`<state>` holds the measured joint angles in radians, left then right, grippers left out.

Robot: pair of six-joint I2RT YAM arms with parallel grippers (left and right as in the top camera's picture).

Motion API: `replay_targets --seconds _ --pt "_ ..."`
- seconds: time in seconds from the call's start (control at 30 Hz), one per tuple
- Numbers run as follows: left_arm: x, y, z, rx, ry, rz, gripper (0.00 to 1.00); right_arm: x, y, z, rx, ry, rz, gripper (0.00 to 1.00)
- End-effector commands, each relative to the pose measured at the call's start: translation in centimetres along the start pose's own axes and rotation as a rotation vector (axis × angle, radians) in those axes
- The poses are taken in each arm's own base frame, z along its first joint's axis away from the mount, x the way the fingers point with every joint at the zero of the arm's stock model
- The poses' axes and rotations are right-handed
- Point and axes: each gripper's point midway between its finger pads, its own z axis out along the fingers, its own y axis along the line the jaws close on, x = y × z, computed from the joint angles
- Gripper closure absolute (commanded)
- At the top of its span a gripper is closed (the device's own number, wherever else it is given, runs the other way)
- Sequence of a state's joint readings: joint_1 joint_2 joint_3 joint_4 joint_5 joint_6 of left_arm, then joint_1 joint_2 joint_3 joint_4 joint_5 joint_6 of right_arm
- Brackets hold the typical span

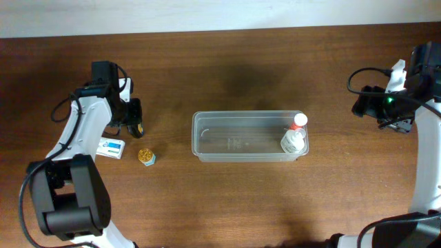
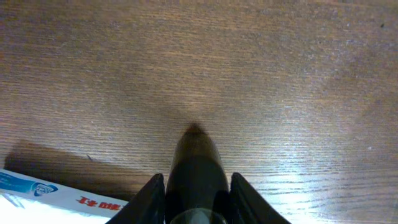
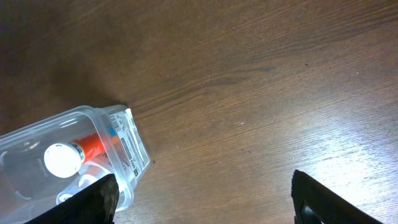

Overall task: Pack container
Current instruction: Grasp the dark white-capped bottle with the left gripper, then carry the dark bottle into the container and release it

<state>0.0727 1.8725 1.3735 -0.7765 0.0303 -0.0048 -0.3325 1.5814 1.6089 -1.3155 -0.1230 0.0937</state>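
A clear rectangular plastic container (image 1: 207, 136) sits near the middle of a dark brown wooden table (image 1: 227, 200), its long sides running left to right in the overhead view. At its right end are a small orange-red bottle with a white cap and a clear bottle. The right wrist camera shows these bottles (image 3: 68, 157) through the rounded corner of the container (image 3: 134, 180), beside a printed label; whether the label belongs to the tub or a bottle cannot be told.

Well to the left of the container, the left gripper (image 1: 135, 118) hangs close over the table. Seen from its wrist, the left gripper (image 2: 197, 177) is pinched on a dark brown rounded object (image 2: 196, 155), one finger (image 2: 146, 199) against each flank and the object's tapered tip pointing down at the wood grain. A flat white-and-blue cardboard box (image 1: 110, 147) lies just beside that arm; its edge with red lettering (image 2: 43, 193) shows at the lower left of the wrist view. Next to the box stands a small round jar with a yellow lid (image 1: 146, 156) – apart from both the box and the container.

The right gripper (image 1: 362, 105) is off to the right of the container, clear of it. In its wrist view the right gripper (image 3: 204, 180) is spread wide, holding nothing.
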Motion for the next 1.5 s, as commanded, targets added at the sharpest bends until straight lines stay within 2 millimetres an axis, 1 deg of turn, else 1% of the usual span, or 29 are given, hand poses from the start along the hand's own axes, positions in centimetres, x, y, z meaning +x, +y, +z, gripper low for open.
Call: replay_targets --seconds 0.0,0.07,0.13,0.2,0.3,0.37,0.43,0.47,0.5,0.57,0.6,0.63,0.73,0.77,0.87,0.93,1.1,1.17,1.23,1.27,1.37,1.47 --pt "-0.9 -0.2 -0.6 0.001 -0.026 0.006 0.75 0.1 0.1 0.1 -0.009 0.004 -0.006 0.19" --pt "-1.1 -0.6 -1.1 0.004 -0.039 0.014 0.77 0.1 0.1 0.1 -0.009 0.006 -0.006 0.20" --pt "-1.7 -1.1 -2.3 0.009 -0.070 0.027 0.79 0.2 0.1 0.1 -0.008 0.007 -0.006 0.20" --pt "-2.6 -2.1 -4.5 0.016 -0.124 0.048 0.83 0.2 0.1 0.1 -0.008 0.007 -0.006 0.19" --pt "-3.6 -4.0 -9.0 0.036 -0.208 0.086 0.88 0.2 0.1 0.1 -0.008 0.007 -0.006 0.20" --pt "-3.8 -6.3 -13.0 0.061 -0.266 0.133 0.89 0.2 0.1 0.1 -0.008 0.007 -0.006 0.20" --pt "-3.7 -8.6 -16.2 0.089 -0.317 0.185 0.89 0.2 0.1 0.1 -0.008 0.007 -0.006 0.20" --pt "-3.5 -9.6 -17.4 0.104 -0.338 0.209 0.89 0.2 0.1 0.1 -0.008 0.007 -0.006 0.20" --pt "-3.2 -11.3 -19.2 0.129 -0.372 0.246 0.89 0.2 0.1 0.1 -0.008 0.007 -0.006 0.20" --pt "-2.6 -13.8 -20.8 0.167 -0.407 0.295 0.89 0.2 0.1 0.1 -0.008 0.007 -0.006 0.20" --pt "-1.9 -15.6 -21.3 0.196 -0.415 0.326 0.89 0.2 0.1 0.1 -0.008 0.007 -0.006 0.20" --pt "-1.4 -16.9 -21.5 0.217 -0.411 0.344 0.89 0.2 0.1 0.1 -0.008 0.007 -0.006 0.20" --pt "0.2 -20.7 -20.8 0.263 -0.382 0.418 0.90 0.2 0.1 0.1 -0.008 0.007 -0.006 0.20" --pt "0.7 -22.3 -20.4 0.280 -0.372 0.453 0.89 0.2 0.1 0.1 -0.008 0.007 -0.006 0.20" --pt "1.8 -26.0 -19.1 0.316 -0.356 0.529 0.90 0.2 0.1 0.1 -0.008 0.007 -0.006 0.20" --pt "2.5 -28.9 -17.7 0.340 -0.350 0.582 0.90 0.2 0.1 0.1 -0.008 0.007 -0.006 0.20" --pt "4.1 -34.8 -13.9 0.387 -0.336 0.672 0.90 0.2 0.1 0.1 -0.008 0.007 -0.006 0.20" --pt "4.7 -36.4 -12.4 0.395 -0.326 0.697 0.90 0.2 0.1 0.1 -0.008 0.007 -0.006 0.20" --pt "5.4 -37.6 -10.7 0.397 -0.306 0.717 0.90 0.2 0.1 0.1 -0.008 0.007 -0.006 0.20" --pt "5.7 -38.1 -9.5 0.393 -0.292 0.725 0.90 0.2 0.1 0.1 -0.008 0.007 -0.006 0.20" --pt "6.1 -38.7 -7.3 0.385 -0.267 0.733 0.90 0.2 0.1 0.1 -0.008 0.007 -0.006 0.20" --pt "6.1 -39.1 -5.6 0.381 -0.259 0.734 0.90 0.2 0.1 0.1 -0.008 0.007 -0.006 0.20"
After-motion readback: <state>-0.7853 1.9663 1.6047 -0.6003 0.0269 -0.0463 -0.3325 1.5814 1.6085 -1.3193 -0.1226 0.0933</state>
